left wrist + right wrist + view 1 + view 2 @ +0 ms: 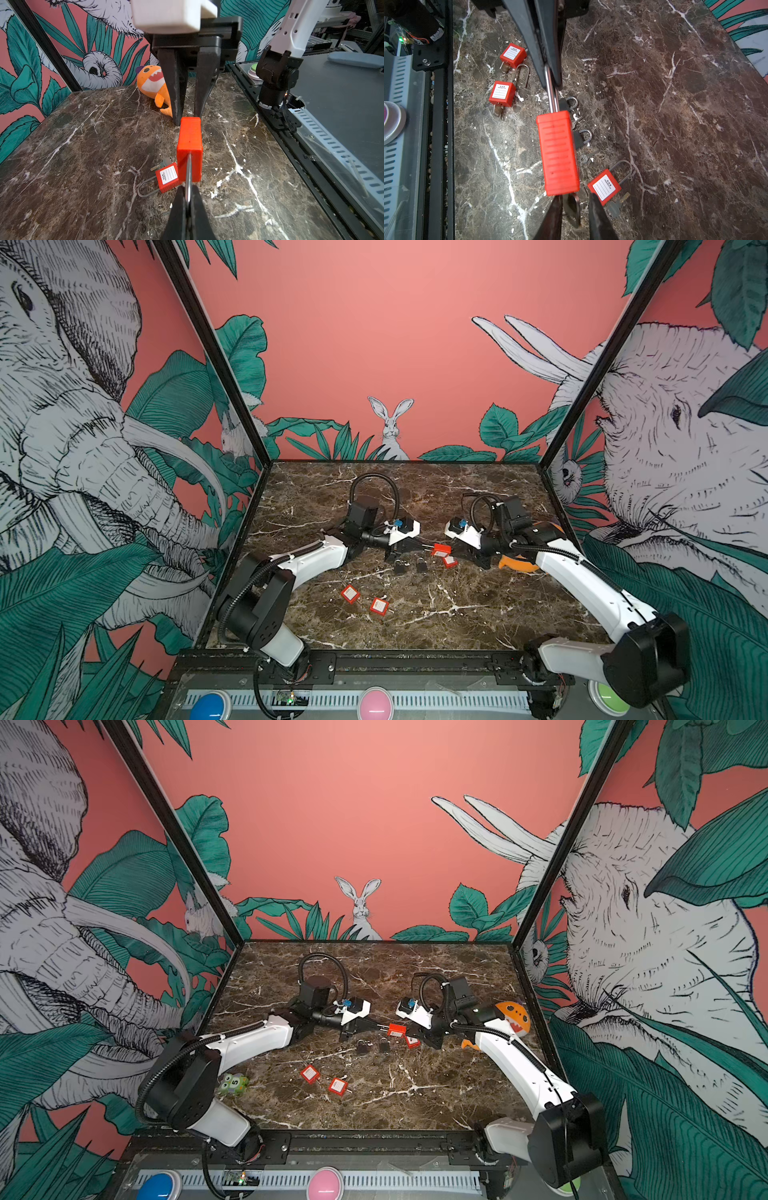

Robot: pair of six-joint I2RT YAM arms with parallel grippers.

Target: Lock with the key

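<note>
**While the left jaws clamp the shackle (pixel 552 97), the key (pixel 572 207) sits between parted right jaws**

Nearest the front edge of the marble worktop (pixel 457 626), a front red padlock (pixel 350 593) and a neighbouring red padlock (pixel 379 606) lie near each other, white labels up. Farther in, a black padlock (pixel 400 566) and a second black padlock (pixel 421 564) lie just beside one another, with a spare key (pixel 584 159) near them. Over that spot the held red padlock (pixel 558 153) hangs off the marble between the two arms. On the left gripper (pixel 187 193) the jaws are clenched on its steel shackle. At the opposite end the key sticks out of the lock body. The right gripper (pixel 575 196) has its jaws around the key's head, slightly parted, with a gap showing on one side: released, not pinching. Beneath that end lies a fourth red padlock (pixel 604 188), label up. Farthest back, by the right wall, an orange plush shark (pixel 513 1017) rests partly hidden by the right arm.
</note>
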